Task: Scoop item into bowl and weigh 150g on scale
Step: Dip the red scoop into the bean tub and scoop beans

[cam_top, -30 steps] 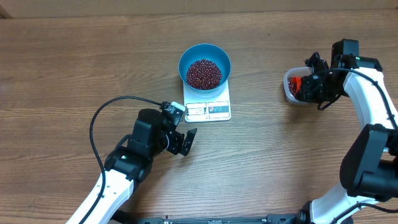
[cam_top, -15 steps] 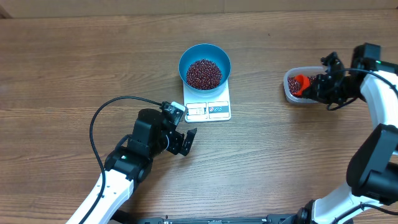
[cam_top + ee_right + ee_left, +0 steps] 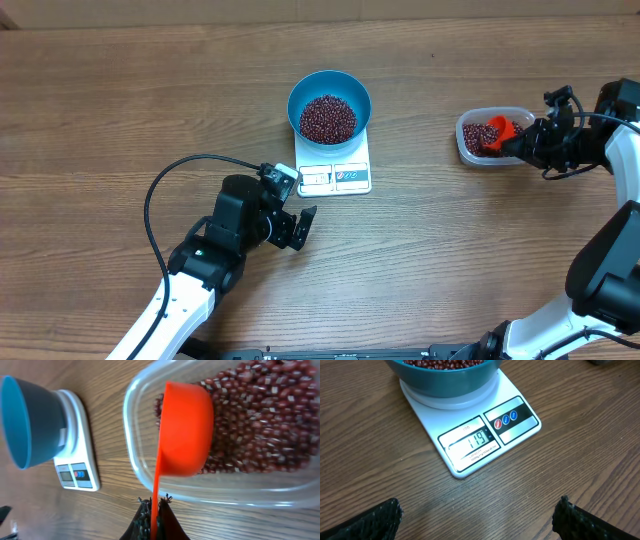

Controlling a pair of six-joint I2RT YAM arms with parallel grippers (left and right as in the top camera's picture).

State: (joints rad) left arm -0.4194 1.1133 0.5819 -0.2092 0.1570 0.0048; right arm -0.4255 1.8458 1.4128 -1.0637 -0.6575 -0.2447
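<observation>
The blue bowl (image 3: 296,96) stands on the white scale (image 3: 335,178) and holds a heap of red-brown beans, the item (image 3: 328,118). In the left wrist view the scale (image 3: 520,420) reads 119 below the bowl (image 3: 445,380). My left gripper (image 3: 290,228) hangs open above the table just in front of the scale, nothing between its fingers (image 3: 375,520). My right gripper (image 3: 530,143) is shut on the thin handle of an orange scoop (image 3: 185,430). The scoop is turned on its side over the beans in the clear tub (image 3: 240,487). What the scoop holds is hidden.
The clear tub (image 3: 462,140) of beans (image 3: 475,137) sits at the right, well apart from the scale. A black cable (image 3: 160,190) loops beside the left arm. In the right wrist view the bowl (image 3: 30,415) and scale (image 3: 75,470) show far left.
My right gripper has drawn back to the right with the scoop, from over the tub's left part to about its middle. The left arm, bowl and scale are unchanged.
</observation>
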